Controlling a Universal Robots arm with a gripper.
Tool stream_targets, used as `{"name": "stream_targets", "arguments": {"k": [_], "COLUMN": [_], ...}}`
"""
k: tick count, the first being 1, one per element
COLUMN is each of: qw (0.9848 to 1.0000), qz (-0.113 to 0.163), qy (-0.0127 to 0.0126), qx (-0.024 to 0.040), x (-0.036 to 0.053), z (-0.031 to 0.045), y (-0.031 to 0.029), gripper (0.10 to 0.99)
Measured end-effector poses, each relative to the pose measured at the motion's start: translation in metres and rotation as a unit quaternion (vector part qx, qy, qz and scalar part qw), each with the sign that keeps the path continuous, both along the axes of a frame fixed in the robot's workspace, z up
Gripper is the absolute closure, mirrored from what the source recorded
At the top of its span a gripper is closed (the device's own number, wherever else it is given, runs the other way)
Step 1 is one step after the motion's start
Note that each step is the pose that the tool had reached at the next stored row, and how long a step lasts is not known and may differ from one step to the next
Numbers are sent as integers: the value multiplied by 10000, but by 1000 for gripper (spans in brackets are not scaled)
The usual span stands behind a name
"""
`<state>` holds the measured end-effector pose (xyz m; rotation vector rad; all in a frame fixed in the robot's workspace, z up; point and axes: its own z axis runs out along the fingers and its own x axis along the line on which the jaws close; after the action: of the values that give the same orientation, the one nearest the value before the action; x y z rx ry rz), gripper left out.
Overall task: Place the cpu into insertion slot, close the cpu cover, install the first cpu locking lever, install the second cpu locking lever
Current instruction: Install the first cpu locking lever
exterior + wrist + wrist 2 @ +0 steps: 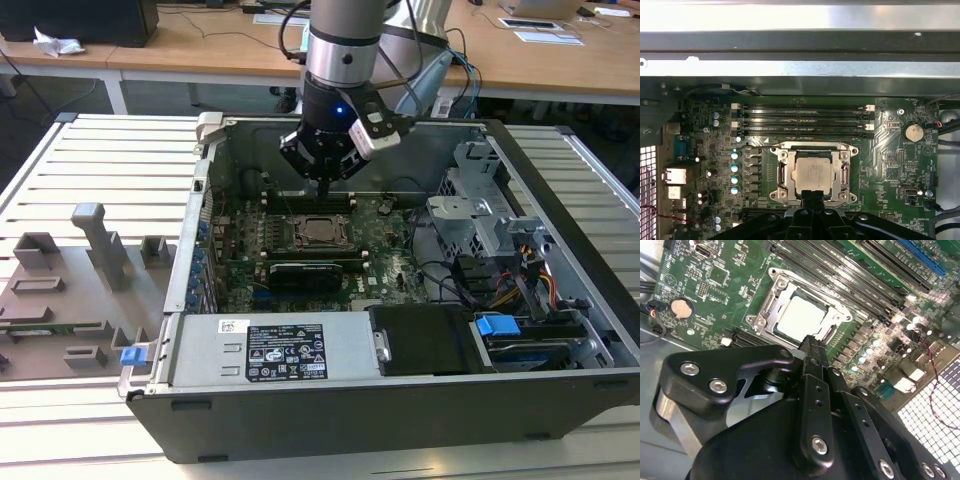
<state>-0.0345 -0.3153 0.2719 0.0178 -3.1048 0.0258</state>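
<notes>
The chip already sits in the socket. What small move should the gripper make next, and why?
Probably move a little to the left in the exterior view, at about the same height. The gripper, shut, hangs over an edge of the cover, which lies flat around the chip. Whether the cover is locked down I cannot tell, so a small sideways move seems sensible.

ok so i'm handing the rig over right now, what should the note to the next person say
Gripper: fingers shut, holding nothing, poised over the edge of the cpu cover; whether it touches is unclear.
Cpu: seated in the insertion slot.
Cover: lying flat around the cpu, looks closed.
Done: cpu placed, cover down.
Left: the two locking levers; these views don't settle whether either is latched.
</notes>
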Motion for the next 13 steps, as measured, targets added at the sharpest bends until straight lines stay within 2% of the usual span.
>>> {"name": "stream_targets", "arguments": {"k": [13], "qw": [10000], "qz": [0], "qy": [-1], "qx": [0], "x": [-248], "z": [0], "y": [-5], "gripper": [980]}}
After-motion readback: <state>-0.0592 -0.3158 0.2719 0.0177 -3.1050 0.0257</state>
